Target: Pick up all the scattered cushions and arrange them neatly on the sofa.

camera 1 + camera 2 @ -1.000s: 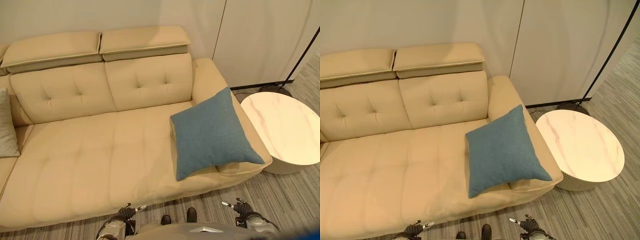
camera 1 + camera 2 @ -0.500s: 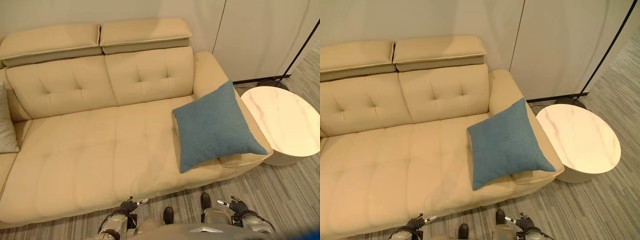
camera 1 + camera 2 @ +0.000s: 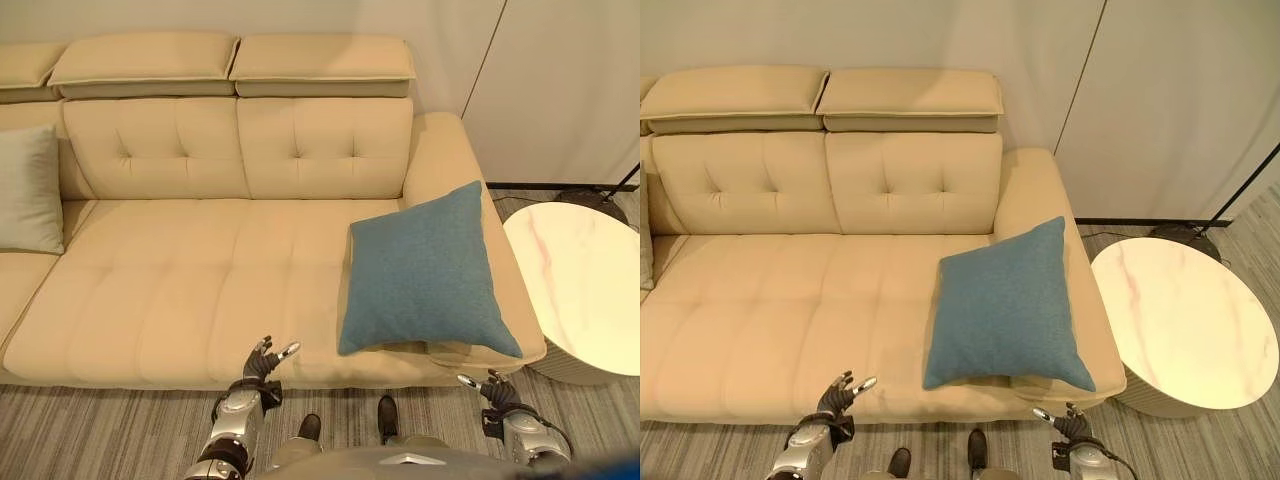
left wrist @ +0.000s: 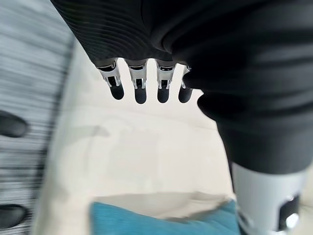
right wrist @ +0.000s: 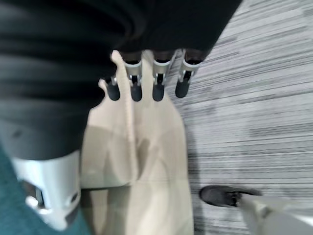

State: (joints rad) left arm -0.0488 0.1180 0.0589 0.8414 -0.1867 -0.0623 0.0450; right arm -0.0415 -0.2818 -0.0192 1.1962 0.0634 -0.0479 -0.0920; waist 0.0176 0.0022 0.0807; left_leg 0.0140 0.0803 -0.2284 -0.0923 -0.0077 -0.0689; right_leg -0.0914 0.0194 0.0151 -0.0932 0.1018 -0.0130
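Round marble-top side table point(image 3: 580, 285) just past right hand; grey striped carpet point(image 3: 100, 440) beneath; white wall panels point(image 3: 1180, 100) behind.

A blue cushion point(image 3: 425, 270) leans against the right armrest of the cream sofa point(image 3: 200, 290), a pale grey cushion point(image 3: 30, 190) propped at the far left end. My left hand point(image 3: 262, 362) hovers, fingers relaxed and empty, at the seat's front edge; my right hand point(image 3: 497, 393) hangs low, empty too, over striped carpet point(image 3: 100, 440) near a round marble-topped table point(image 3: 585, 290).
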